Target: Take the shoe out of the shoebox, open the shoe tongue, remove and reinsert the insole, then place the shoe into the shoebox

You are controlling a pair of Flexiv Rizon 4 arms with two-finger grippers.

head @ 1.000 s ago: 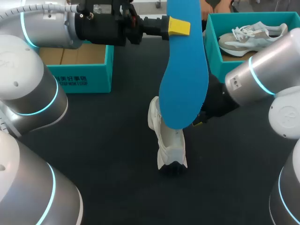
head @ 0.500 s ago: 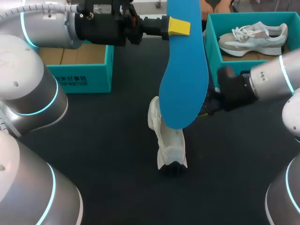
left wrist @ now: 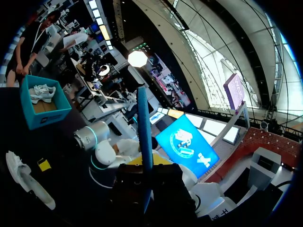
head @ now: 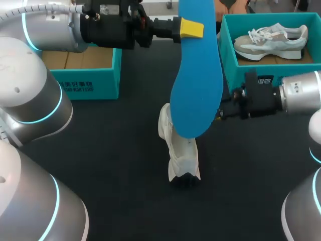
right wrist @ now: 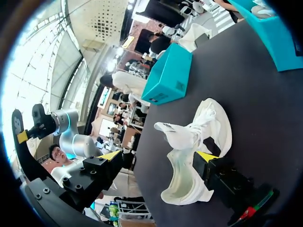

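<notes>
A blue insole (head: 196,75) hangs upright over the middle of the table, its top end pinched in my left gripper (head: 192,27), which is shut on it. In the left wrist view the insole (left wrist: 144,132) rises edge-on out of that gripper (left wrist: 143,163). Below it a white shoe (head: 179,150) lies on the black table. My right gripper (head: 220,114) stands open to the right of the shoe, partly hidden behind the insole. In the right wrist view the shoe (right wrist: 194,142) lies just ahead of those spread fingers (right wrist: 158,156), apart from them.
A teal shoebox (head: 228,55) at the back right holds a second grey-white shoe (head: 271,39). Another teal box (head: 88,80) stands at the back left, under my left arm. Bare black tabletop surrounds the white shoe.
My right arm has drawn back to the right, away from the shoe, and now lies level. The left arm and the insole have not moved.
</notes>
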